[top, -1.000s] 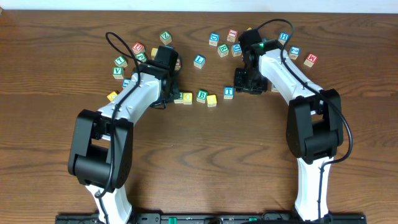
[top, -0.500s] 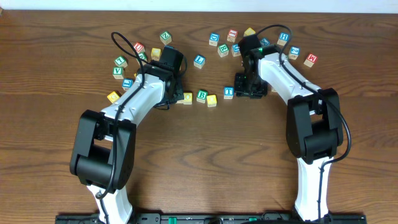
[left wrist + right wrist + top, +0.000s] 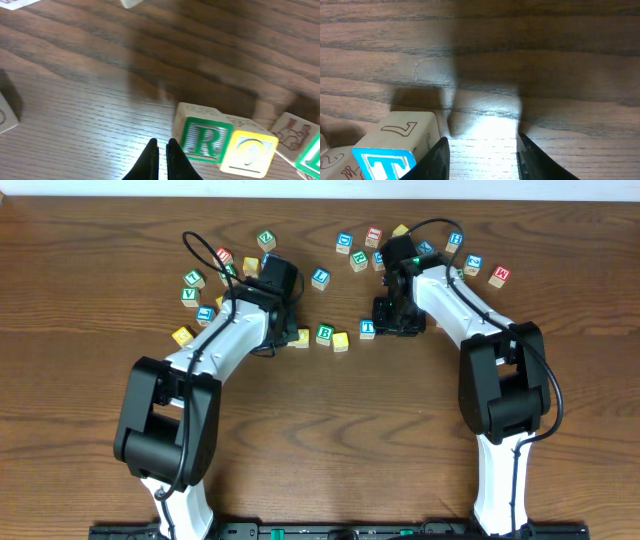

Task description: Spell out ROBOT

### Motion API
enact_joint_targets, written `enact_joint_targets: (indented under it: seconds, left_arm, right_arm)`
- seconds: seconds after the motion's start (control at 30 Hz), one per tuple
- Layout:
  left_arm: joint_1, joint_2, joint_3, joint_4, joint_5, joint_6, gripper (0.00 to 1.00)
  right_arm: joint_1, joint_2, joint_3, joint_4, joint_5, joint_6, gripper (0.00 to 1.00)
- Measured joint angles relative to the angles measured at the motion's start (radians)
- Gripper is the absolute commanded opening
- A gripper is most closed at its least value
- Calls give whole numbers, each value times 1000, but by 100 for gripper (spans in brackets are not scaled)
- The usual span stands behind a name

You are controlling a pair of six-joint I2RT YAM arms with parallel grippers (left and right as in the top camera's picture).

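Observation:
The row of cubes lies mid-table: a yellow-topped cube [image 3: 301, 337], the green B [image 3: 325, 334], a second yellow-topped cube [image 3: 341, 340] and the blue T [image 3: 367, 328]. In the left wrist view the green R [image 3: 200, 141] touches the yellow O cube [image 3: 248, 153]. My left gripper [image 3: 162, 149] is shut and empty, low over the wood just left of the R. My right gripper [image 3: 482, 150] stands open on bare table. The T cube [image 3: 387, 160] sits just outside its left finger [image 3: 440, 157]. In the overhead view the left gripper [image 3: 280, 330] hides the R.
Other letter cubes lie scattered along the back: a group at the far left [image 3: 190, 278], one in the middle [image 3: 320, 277], several around [image 3: 358, 262], and more at the right [image 3: 499, 276]. A yellow cube [image 3: 181, 335] lies left of the left arm.
The left arm has swung a little to the right, toward the row's left end. The right gripper has edged slightly left beside the T. No cube has visibly moved.

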Motion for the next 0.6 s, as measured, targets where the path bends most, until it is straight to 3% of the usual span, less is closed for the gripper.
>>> enact_joint_targets:
  seconds: [0.6]
  left_arm:
    - [-53,0,0,25,4,0,8]
  right_arm:
    - [0,0,0,3,-2,-14,39]
